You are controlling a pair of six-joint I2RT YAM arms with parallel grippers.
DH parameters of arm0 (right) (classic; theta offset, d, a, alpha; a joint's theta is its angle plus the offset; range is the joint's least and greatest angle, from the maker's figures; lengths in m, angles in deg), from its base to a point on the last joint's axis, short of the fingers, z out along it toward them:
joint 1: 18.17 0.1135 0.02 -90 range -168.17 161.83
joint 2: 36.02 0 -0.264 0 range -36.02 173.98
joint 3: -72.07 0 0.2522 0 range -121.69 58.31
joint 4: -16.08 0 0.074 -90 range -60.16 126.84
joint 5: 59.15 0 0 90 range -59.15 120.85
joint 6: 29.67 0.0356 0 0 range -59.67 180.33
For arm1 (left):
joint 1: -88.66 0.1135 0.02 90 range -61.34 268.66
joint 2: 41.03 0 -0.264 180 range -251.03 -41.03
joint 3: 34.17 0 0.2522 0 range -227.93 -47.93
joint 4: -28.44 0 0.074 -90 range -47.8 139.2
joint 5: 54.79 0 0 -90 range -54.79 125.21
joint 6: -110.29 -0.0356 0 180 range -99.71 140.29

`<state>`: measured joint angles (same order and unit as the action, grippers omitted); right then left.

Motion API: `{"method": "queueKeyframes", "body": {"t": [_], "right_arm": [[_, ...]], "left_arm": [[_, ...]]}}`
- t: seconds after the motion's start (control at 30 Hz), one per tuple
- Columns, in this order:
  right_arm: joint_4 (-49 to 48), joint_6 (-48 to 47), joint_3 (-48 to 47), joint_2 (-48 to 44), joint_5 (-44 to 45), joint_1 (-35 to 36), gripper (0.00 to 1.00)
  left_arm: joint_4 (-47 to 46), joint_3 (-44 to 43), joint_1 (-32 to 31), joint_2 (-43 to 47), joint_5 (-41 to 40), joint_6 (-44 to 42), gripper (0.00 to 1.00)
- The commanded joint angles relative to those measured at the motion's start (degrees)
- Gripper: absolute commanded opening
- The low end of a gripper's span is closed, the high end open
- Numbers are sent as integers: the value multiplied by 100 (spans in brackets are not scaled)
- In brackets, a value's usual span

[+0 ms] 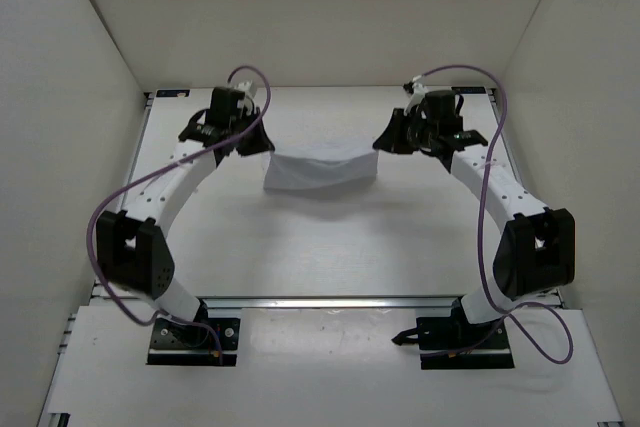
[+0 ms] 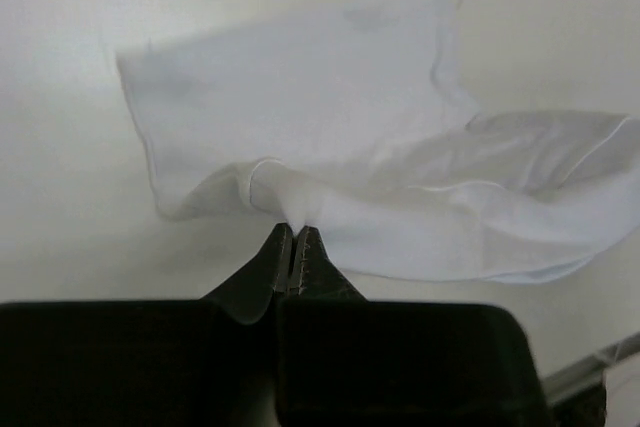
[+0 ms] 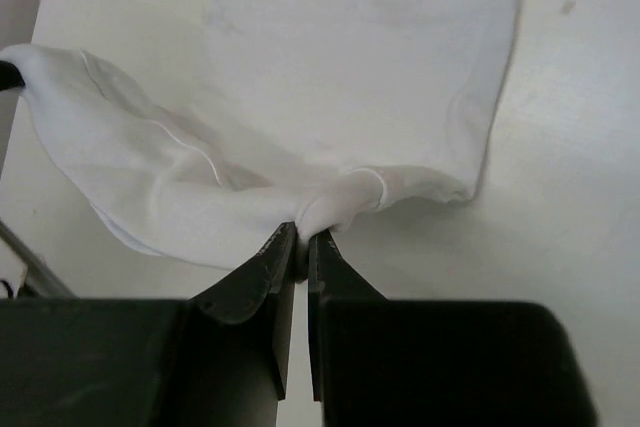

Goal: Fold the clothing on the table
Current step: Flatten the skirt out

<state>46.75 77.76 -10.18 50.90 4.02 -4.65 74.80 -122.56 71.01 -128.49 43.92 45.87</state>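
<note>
Top external view: the clothing (image 1: 320, 169) spans the far half of the tabletop (image 1: 320, 257) as a white band strung between the two arms. Its upper edge sags in the middle and its lower part rests on the surface. The left pincer (image 1: 262, 143) is at the band's left upper corner and the right pincer (image 1: 382, 141) at its right upper corner. Only this view shows both ends together, but the jaws are too small here to judge.

Left wrist view: up close, the left pincer (image 2: 293, 234) has its jaws pressed together on a small bunched pinch of the clothing (image 2: 320, 97). Beyond the tips one layer lies flat on the tabletop (image 2: 60, 207). A lifted fold with a thin hem line stretches away to the right.

Right wrist view: the right pincer (image 3: 303, 237) is likewise closed to a thin slit, gripping a gathered corner of the clothing (image 3: 370, 67). A flat layer lies ahead on the tabletop (image 3: 580, 177), and the raised fold runs off to the left.
</note>
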Motion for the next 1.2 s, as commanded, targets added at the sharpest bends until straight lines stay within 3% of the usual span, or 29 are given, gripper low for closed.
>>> {"method": "queueKeyframes", "body": {"t": [0.0, 0.13, 0.2, 0.27, 0.53, 0.7, 0.8, 0.93, 1.17], "right_arm": [[154, -450, -1391, 211, 370, -297, 0], [383, -758, -2142, 186, 758, -315, 0], [366, -908, -2056, 2, 933, -288, 0], [217, -943, -1634, -331, 978, -341, 0], [-12, -338, 1966, -1773, 854, -105, 0], [427, 461, 3331, -2958, 610, 177, 0], [218, 718, 3702, -3408, 416, 396, 1], [-81, 736, 3528, -2718, 100, 363, 0], [-241, 130, 1228, -346, 38, 222, 0]], "left_arm": [[141, -1812, -1, -552, -202, -431, 0], [142, -2557, -300, -598, -1028, -782, 0], [1, -2181, -353, -351, -1195, -783, 0], [-209, -1217, -301, 122, -1100, -740, 0], [-421, 1877, -712, 1749, -871, -273, 0], [70, 3207, -942, 2881, -450, 350, 0], [299, 3481, -908, 3287, -187, 552, 0], [247, 3421, -670, 2913, -27, 553, 0], [185, 1902, -116, 1191, 16, 141, 0]]}}
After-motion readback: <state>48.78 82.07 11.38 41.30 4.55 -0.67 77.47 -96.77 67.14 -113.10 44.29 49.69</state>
